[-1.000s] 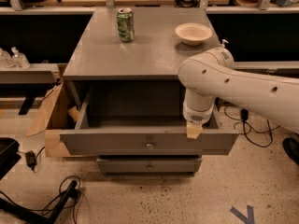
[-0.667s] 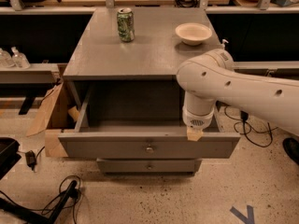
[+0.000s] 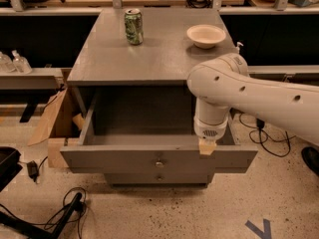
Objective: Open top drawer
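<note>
Camera view: top drawer (image 3: 124, 158) stands well out of the grey cabinet, with a bare grey inside. The knob (image 3: 159, 163) at front centre has nothing on it. The tool (image 3: 208, 146) sits at the front panel's top edge, right of centre, tan tip down on the rim and maybe hooked behind it. I cannot tell whether the tool is open or closed. The white arm (image 3: 249, 96) comes in from the right. On the surface (image 3: 149, 59) behind are a green can (image 3: 133, 27) and a white bowl (image 3: 206, 35), well apart. The lower drawer (image 3: 159, 178) is shut beneath. The pull looks about done. The next move calls for lifting the tool clear of the rim without nudging the front back in.
</note>
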`<state>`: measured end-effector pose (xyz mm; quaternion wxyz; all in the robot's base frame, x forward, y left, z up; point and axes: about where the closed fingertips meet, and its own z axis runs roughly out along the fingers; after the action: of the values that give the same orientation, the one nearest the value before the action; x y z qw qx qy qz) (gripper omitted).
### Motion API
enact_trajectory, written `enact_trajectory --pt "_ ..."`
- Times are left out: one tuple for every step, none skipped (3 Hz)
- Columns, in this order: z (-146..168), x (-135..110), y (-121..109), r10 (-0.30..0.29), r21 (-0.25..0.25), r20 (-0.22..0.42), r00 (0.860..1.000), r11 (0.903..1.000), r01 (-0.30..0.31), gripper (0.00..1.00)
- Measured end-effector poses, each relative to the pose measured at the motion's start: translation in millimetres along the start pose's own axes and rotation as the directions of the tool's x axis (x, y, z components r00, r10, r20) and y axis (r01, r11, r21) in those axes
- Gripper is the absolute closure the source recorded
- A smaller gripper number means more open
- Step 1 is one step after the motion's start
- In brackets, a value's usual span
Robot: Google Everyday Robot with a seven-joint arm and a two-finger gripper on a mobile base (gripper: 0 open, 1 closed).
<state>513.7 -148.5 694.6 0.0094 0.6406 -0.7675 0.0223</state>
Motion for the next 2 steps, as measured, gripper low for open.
enact_trajectory --pt "0.2 0.7 0.1 0.001 0.002 -0.001 1.000 1.0000 -0.001 0.46" --pt "0.3 1.1 0.6 0.001 0.001 -0.002 1.000 1.0000 -0.001 0.22"
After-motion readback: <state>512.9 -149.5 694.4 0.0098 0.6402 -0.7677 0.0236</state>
